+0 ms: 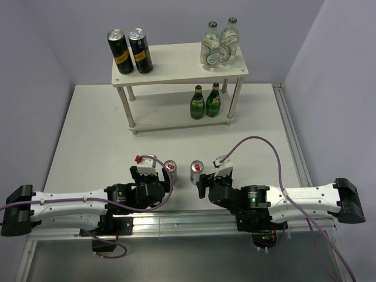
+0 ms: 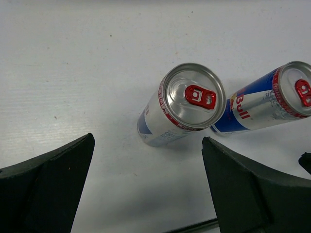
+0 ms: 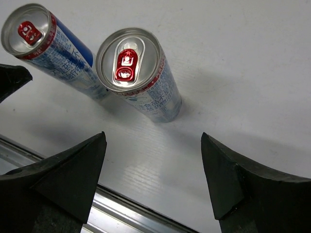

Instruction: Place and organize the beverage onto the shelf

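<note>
Silver, red-tabbed: two short cans stand upright on the white table (image 1: 88,135), near its front edge and not on the shelf (image 1: 176,63).

- Left can (image 1: 170,171), right can (image 1: 197,171): side by side with a small gap. In the wrist views their bodies show blue and silver print.
- Left gripper (image 1: 150,172): jaws spread as wide as they go, nothing held. In the left wrist view the gripper (image 2: 148,194) shows its two black fingers (image 2: 46,189) low in frame, with the left can (image 2: 192,97) ahead of the gap and touching neither finger. The right can (image 2: 272,99) lies further off to that view's right.
- Right gripper (image 1: 214,179): jaws well apart, nothing held. In the right wrist view the gripper (image 3: 153,184) has the right can (image 3: 129,60) ahead of its gap, clear of both fingers (image 3: 53,184). The left can (image 3: 29,29) sits at upper left.

Shelf, at the far side of the table, well apart from both cans:
- Top board, right end: two clear glass bottles (image 1: 218,46), upright and touching.
- Top board, left end: two tall black cans (image 1: 130,51) with yellow labels, upright, side by side.
- Lower board, right part: two dark green bottles (image 1: 205,103), upright, close together.
</note>
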Controlling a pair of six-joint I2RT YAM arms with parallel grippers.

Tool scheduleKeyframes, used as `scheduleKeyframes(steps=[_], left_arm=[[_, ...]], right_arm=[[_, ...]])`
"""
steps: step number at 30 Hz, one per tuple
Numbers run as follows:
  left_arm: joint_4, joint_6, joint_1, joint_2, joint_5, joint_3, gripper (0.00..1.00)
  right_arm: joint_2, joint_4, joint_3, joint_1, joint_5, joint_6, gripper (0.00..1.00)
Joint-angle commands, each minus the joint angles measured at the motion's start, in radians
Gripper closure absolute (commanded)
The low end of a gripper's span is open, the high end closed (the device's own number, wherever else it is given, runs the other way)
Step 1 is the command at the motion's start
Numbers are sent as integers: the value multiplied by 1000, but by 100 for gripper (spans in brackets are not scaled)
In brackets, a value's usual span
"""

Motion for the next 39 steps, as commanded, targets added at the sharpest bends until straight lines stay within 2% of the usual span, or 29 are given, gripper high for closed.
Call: scheduleKeyframes(steps=[1,6,7,14,22,24,26,27,28,30,31,33,34,35,36,39], left_arm=[[184,8,-7,20,-20,-52,1],[334,74,7,84,12,-103,1],[412,94,22,110,50,-109,1],[624,227,154,230,153,-125,1],[765,301,257,330,212,-126,1],[796,309,266,348,212,-126,1],[817,319,269,370,216,-126,3],[827,323,271,380,216,-123,6],[846,327,272,397,218,-122,15],[865,338,274,417,218,-119,31],[879,341,276,436,212,-115,46],[882,346,282,462,209,-102,65],[877,349,282,468,198,-96,88],[870,352,283,471,195,-79,97],[863,356,288,473,195,-70,100],[844,408,344,439,210,-30,100]], right_arm=[[56,114,-16,7,17,37,14],[197,217,-8,5,64,47,14],[216,228,-2,4,75,59,14],[429,288,29,4,256,119,15],[601,562,41,-52,334,19,15],[633,625,41,-62,340,-16,16],[654,653,38,-79,348,-24,24],[659,688,30,-87,347,-41,29],[670,697,30,-101,345,-41,41],[684,720,30,-113,333,-56,57],[694,725,32,-125,327,-58,77],[702,727,40,-133,313,-65,99],[705,723,43,-135,313,-65,100],[704,714,49,-136,311,-64,100],[701,713,52,-136,310,-68,100],[675,705,59,-136,316,-84,100]])
